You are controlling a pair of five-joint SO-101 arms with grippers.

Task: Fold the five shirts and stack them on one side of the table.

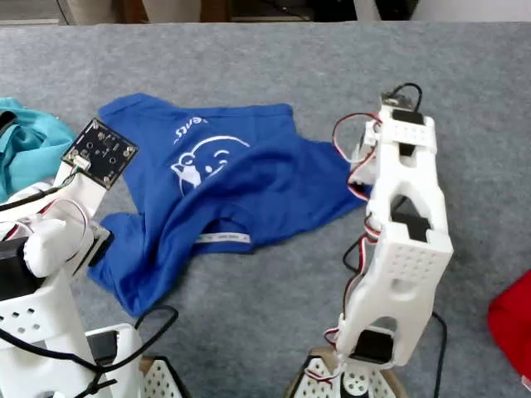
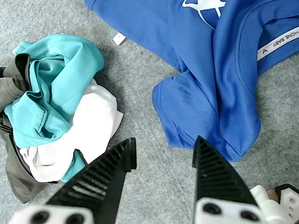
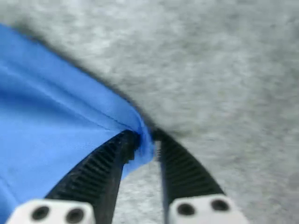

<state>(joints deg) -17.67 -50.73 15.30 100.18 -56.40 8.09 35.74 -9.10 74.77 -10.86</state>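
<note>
A blue shirt (image 1: 224, 186) with a white print lies crumpled, partly spread out, in the middle of the grey table. My right gripper (image 3: 145, 140) is shut on a hem corner of the blue shirt (image 3: 56, 140), low over the table; the right arm (image 1: 402, 199) stands over the shirt's right corner. My left gripper (image 2: 163, 151) is open and holds nothing; it hangs above bare table between the blue shirt's sleeve (image 2: 201, 112) and a pile of shirts. That pile holds a teal shirt (image 2: 56, 79), a white shirt (image 2: 88, 130) and a grey shirt (image 2: 14, 172).
The teal shirt (image 1: 29, 145) of the pile shows at the table's left edge, beside the left arm (image 1: 50, 249). A red shirt (image 1: 513, 323) lies at the right edge. Bare grey table (image 1: 265, 323) stretches in front of the blue shirt and behind it.
</note>
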